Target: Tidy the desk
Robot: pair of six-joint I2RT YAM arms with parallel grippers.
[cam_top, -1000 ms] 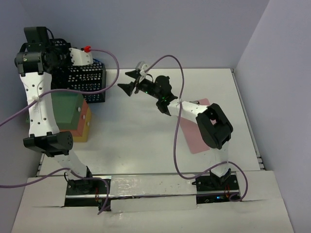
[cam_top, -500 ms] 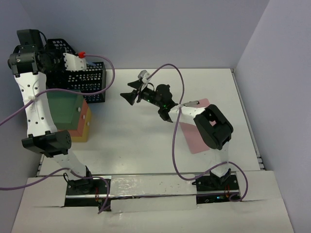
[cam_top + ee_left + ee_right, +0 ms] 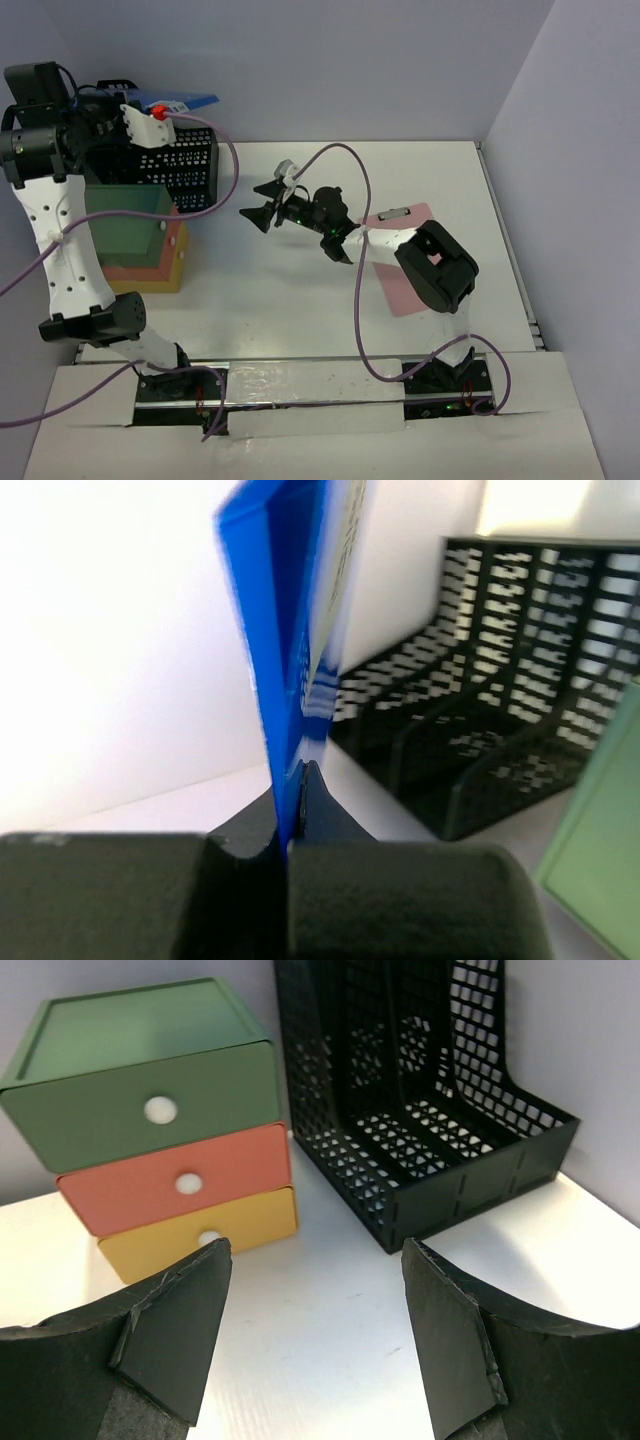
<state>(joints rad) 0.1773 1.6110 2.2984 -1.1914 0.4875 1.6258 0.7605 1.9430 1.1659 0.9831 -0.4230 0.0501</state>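
a: where's the tabletop (image 3: 280,290) in all this?

b: it fills the floor of the top view, white and matte, with both arm bases at its 6 o'clock edge.

a: what sits on it?

b: a black mesh rack (image 3: 185,172) at about 10 o'clock, against the far wall. a drawer unit (image 3: 140,240) is at 9 o'clock, just on the 6 o'clock side of the rack. whether the two touch, i cannot tell. the drawers go green on top, coral in the middle and yellow below, each with a round white knob and each pushed in.

a: anything on the other side?

b: a pink sheet (image 3: 400,290) lying flat at about 3 o'clock, partly under the right arm.

a: the left tool (image 3: 158,110)?

b: raised high at 10 o'clock, above the rack. it is pinched tight on a blue folder (image 3: 188,102), gripping its edge. from the wrist, the folder stands thin and edge-on out of the closed jaws, with the rack lower down at 3 o'clock in that view.

a: and the right tool (image 3: 258,203)?

b: near the middle of the tabletop, a little toward 11 o'clock, pointing to 9 o'clock. its jaws are spread wide with nothing between them. its own camera looks across bare tabletop at the drawer fronts and the rack, well apart from both.
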